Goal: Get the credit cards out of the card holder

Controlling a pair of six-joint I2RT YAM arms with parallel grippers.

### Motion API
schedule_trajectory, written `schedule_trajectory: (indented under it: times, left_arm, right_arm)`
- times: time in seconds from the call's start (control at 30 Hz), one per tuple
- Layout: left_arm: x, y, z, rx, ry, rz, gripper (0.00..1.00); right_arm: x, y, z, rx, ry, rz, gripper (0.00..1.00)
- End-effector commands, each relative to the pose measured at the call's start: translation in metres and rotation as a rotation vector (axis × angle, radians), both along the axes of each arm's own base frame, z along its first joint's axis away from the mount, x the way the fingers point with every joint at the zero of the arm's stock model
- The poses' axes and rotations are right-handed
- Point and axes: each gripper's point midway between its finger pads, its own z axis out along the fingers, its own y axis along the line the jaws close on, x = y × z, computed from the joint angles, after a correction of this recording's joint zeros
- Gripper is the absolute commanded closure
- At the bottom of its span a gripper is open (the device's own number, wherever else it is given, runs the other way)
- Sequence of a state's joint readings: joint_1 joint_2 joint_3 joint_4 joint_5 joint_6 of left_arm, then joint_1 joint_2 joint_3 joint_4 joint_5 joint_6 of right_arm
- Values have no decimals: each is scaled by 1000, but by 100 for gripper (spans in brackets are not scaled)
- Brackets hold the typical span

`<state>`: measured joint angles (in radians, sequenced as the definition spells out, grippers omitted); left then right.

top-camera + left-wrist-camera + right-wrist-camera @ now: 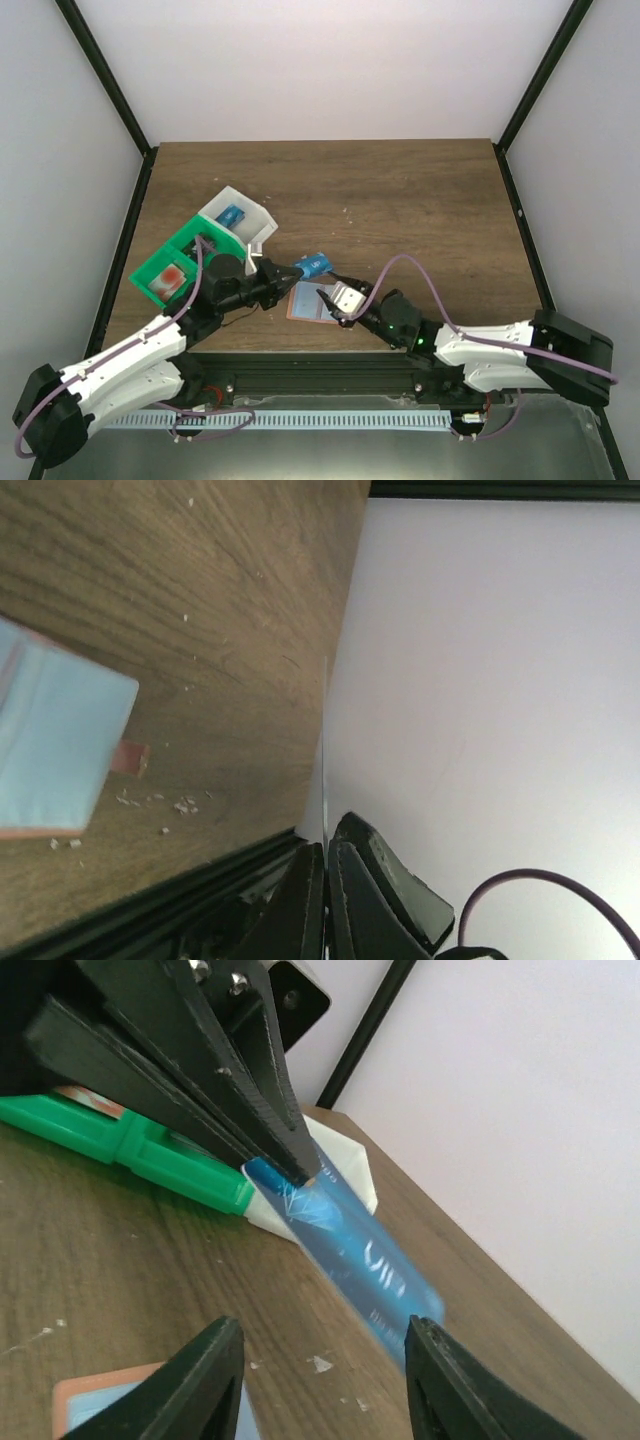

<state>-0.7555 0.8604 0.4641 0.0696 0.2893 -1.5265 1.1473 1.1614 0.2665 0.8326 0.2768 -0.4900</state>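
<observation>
Wooden tabletop, pale walls on three sides. Left gripper is pinched shut on one end of a blue credit card. The card shows edge-on between the fingers in the left wrist view and is held clear of the wood, probably for carrying to a tray. Right gripper, at five o'clock from that card, has its jaws spread wide and holds nothing. It hovers over the card holder, well clear of it. Out at ten o'clock sit the green tray and the white tray.
</observation>
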Motion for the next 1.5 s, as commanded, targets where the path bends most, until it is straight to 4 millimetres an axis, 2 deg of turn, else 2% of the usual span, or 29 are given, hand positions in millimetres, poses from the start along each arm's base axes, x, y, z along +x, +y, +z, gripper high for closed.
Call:
schedule_trajectory:
  times: [0.0,0.13,0.23,0.3,0.4,0.5,0.57,0.67,0.83,1.07,1.33,1.47]
  left_arm:
    - [12,4,20,35,-265,-13,100]
    - [20,15,16,159,-393,-9,100]
    - [23,21,15,233,-453,-6,100]
    - [28,28,17,287,-480,18,100]
    - [36,40,26,375,-554,61,100]
    - [52,59,33,460,-579,125,100]
    - [64,70,33,508,-565,139,100]
    - [83,88,26,556,-503,143,100]
    - [119,126,9,611,-404,236,100]
    - [166,166,-13,710,-273,311,100]
    - [195,204,-42,816,-108,414,100]
    - [204,210,-54,832,-41,437,100]
  right_arm:
    - [-16,-10,16,172,76,53,47]
    - [-22,-22,13,229,188,51,33]
    - [-23,-30,20,300,292,28,19]
    - [-23,-34,25,337,358,16,1]
    - [-23,-40,29,398,482,-20,0]
    - [-15,-53,26,479,621,-128,0]
    - [-13,-59,25,533,709,-181,0]
    - [-15,-60,28,560,752,-177,0]
    - [-18,-61,35,563,756,-158,0]
    - [-19,-66,47,533,690,-146,0]
    - [-22,-69,70,546,636,-110,0]
    - [-23,-71,75,544,633,-112,0]
